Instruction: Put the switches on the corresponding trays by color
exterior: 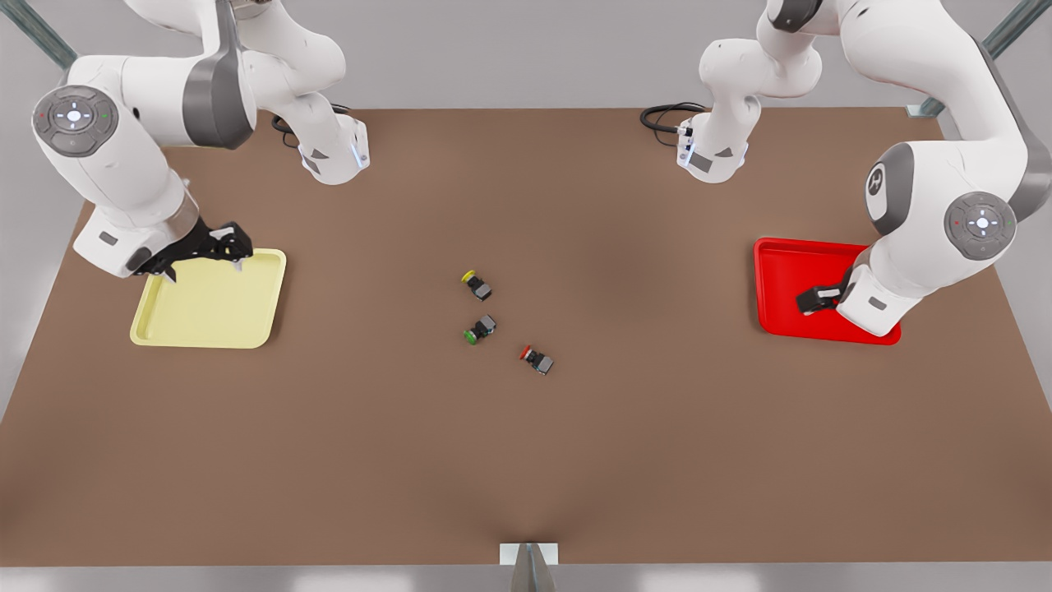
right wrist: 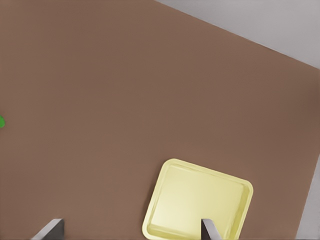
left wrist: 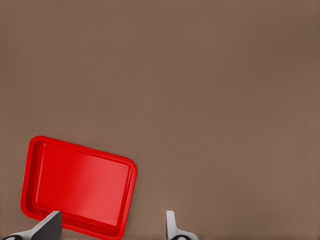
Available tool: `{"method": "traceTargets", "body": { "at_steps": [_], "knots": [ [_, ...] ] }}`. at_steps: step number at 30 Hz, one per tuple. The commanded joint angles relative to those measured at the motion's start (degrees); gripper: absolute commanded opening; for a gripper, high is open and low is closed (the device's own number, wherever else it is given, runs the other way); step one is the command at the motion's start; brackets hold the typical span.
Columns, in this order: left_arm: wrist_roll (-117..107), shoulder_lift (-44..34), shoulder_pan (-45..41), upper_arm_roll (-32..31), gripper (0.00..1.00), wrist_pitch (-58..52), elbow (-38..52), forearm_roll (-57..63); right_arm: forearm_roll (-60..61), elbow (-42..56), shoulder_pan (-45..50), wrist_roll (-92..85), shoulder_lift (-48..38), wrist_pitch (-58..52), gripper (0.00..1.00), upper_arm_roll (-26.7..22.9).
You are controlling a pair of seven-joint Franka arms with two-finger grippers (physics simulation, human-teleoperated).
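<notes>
sorting switches: both grippers parked over trays

fingers: left gripper [exterior: 809, 302] spread, empty, above red tray [exterior: 781, 279]; right gripper [exterior: 205, 251] spread, empty, at yellow tray [exterior: 246, 321] rim.
items: yellow switch [exterior: 476, 284], red switch [exterior: 536, 359], green switch [exterior: 479, 330] lying on their sides mid-table [exterior: 526, 460], well apart from both trays.
handling: likely light, rigid, prone to roll on round caps; pinch the blocky body's flat sides.

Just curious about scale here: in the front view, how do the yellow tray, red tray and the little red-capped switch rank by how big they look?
1. Yellow tray and red tray: look alike; an arm covers part of the red one.
2. Red-capped switch: far smaller.
</notes>
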Motion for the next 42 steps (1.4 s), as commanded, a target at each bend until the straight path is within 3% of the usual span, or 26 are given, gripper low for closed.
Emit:
{"method": "traceTargets", "body": {
  "at_steps": [1, 3, 5, 8, 10, 15, 17, 20, 22, 27, 30, 37, 42],
  "knots": [
    [0.02, -0.02, -0.04, -0.02, 1.00, 0.02, 0.02, 0.00, 0.00, 0.00, -0.15, 0.00, 0.00, 0.00, 1.00, -0.01],
    [0.11, 0.15, -0.21, -0.02, 1.00, -0.15, 0.02, 0.18, 0.26, -0.70, 0.82, 0.35, 1.22, 0.09, 1.00, 0.25],
    [-0.07, 0.33, -0.48, -1.16, 1.00, -1.12, 0.02, 0.26, 9.40, -0.70, 8.37, 2.72, 6.85, 0.96, 1.00, 0.52],
    [-6.39, 2.00, -1.09, -4.67, 1.00, -1.03, 0.29, 1.14, 11.42, -0.79, 23.14, 16.43, 12.82, 5.62, 1.00, 0.69],
    [-7.19, 4.55, -3.99, -4.94, 1.00, -0.94, 1.43, 1.23, 13.01, -2.72, 26.39, 17.93, 15.20, 9.57, 1.00, 1.04],
    [-9.20, 9.29, -10.41, -5.20, 1.00, 1.07, 1.34, 0.53, 13.01, -10.54, 26.48, 18.46, 17.31, 21.00, 1.00, 4.47],
    [-11.57, 11.31, -11.73, -5.20, 1.00, 3.71, 1.43, 0.44, 13.01, -23.19, 25.95, 17.49, 12.57, 32.60, 1.00, 6.14],
    [-20.72, 18.69, -13.75, -5.11, 1.00, 4.15, 10.65, 0.53, 13.01, -33.13, 25.95, 17.58, 11.24, 42.71, 1.00, 7.54],
    [-23.62, 23.97, -14.01, -5.11, 1.00, 6.35, 15.67, 0.53, 12.92, -34.18, 26.48, 17.84, 13.71, 44.82, 1.00, 7.81],
    [-25.82, 27.58, -14.10, -5.03, 1.00, 10.83, 14.71, 0.79, 12.13, -44.38, 26.39, 18.11, 8.87, 53.61, 1.00, 10.97],
    [-26.08, 27.75, -11.99, -5.03, 1.00, 12.50, 12.50, 0.88, 12.13, -43.94, 26.39, 18.54, 12.21, 56.51, 1.00, 11.50],
    [-32.32, 29.16, -20.25, -5.20, 1.00, 13.21, 12.94, 0.00, 12.13, -43.42, 25.69, 18.54, 16.87, 57.13, 1.00, 11.41],
    [-36.01, 29.69, -21.48, -5.20, 1.00, 14.00, 12.94, -2.46, 12.13, -39.55, 26.04, 18.54, 21.18, 57.13, 1.00, 11.41]
  ]
}}
